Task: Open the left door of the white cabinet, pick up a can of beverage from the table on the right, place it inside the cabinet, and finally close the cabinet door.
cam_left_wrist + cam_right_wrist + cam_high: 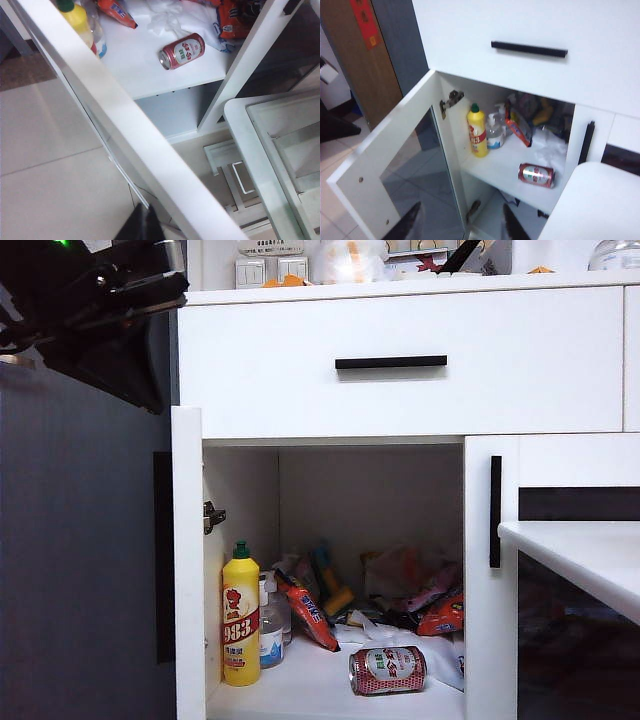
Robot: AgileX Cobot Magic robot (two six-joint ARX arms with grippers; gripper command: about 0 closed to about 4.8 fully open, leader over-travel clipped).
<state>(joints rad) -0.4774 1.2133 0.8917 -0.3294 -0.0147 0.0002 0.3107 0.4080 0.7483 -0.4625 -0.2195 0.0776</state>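
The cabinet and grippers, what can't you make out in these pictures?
- Left gripper: left wrist view, cut off by the frame edge; only a dark tip shows.
- Right gripper: right wrist view, fingertips only, nothing between them.
- Snack packets behind the can: exterior view, overlapping and dim; count unclear.
- Left door: exterior view, edge-on, so its glass and handle are hidden.

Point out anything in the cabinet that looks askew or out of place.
The can lies on its side on the shelf near the front, not upright like the yellow bottle at the left. Behind it, snack packets and a white bag sit in a loose heap. The left door stands open.
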